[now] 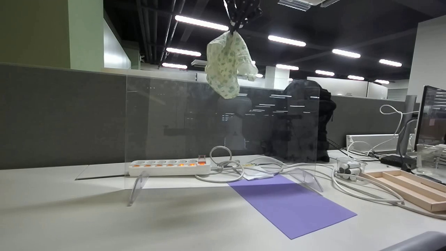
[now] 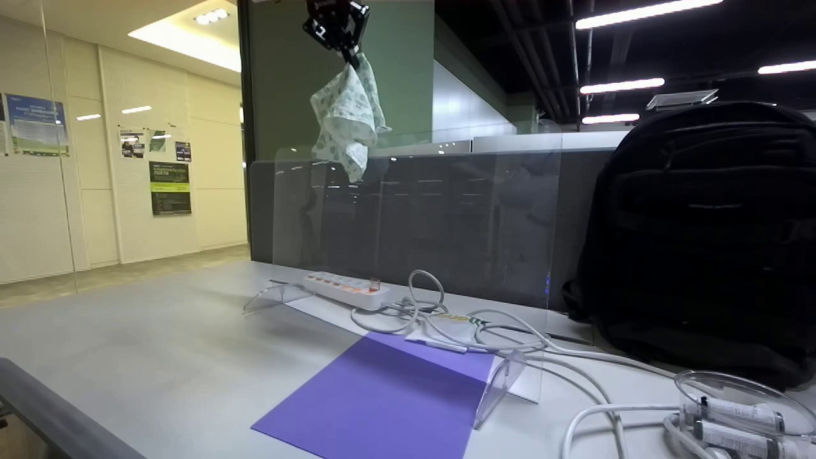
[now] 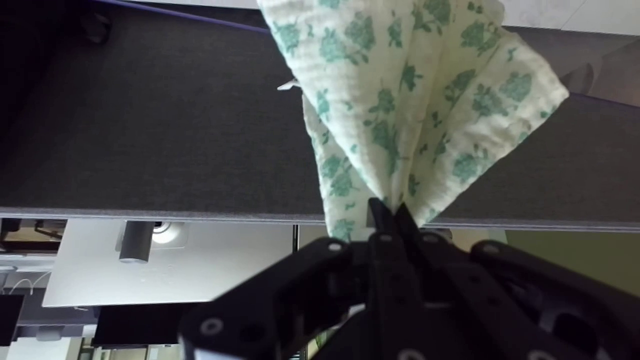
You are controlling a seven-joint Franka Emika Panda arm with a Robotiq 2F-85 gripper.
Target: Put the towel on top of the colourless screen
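The towel (image 1: 223, 66) is pale cream with green leaf and flower prints. It hangs in folds from my gripper (image 1: 234, 30), which is shut on it at the top. This also shows in an exterior view, with the towel (image 2: 347, 115) below the gripper (image 2: 352, 62). In the wrist view the fingertips (image 3: 394, 207) pinch the towel (image 3: 400, 95), which fans out beyond them. The colourless screen (image 1: 181, 122) is a clear upright panel on clear feet; it also shows in an exterior view (image 2: 433, 223). The towel's lower end overlaps the screen's top edge in both exterior views; I cannot tell whether they touch.
A white power strip (image 1: 167, 169) and looped white cables (image 1: 226, 170) lie behind the screen. A purple sheet (image 1: 292, 205) lies partly under it. A black backpack (image 2: 701, 242), a clear cup (image 2: 743, 408) with cylinders and a wooden tray (image 1: 407, 188) stand to one side. A grey partition (image 1: 62, 115) rises behind.
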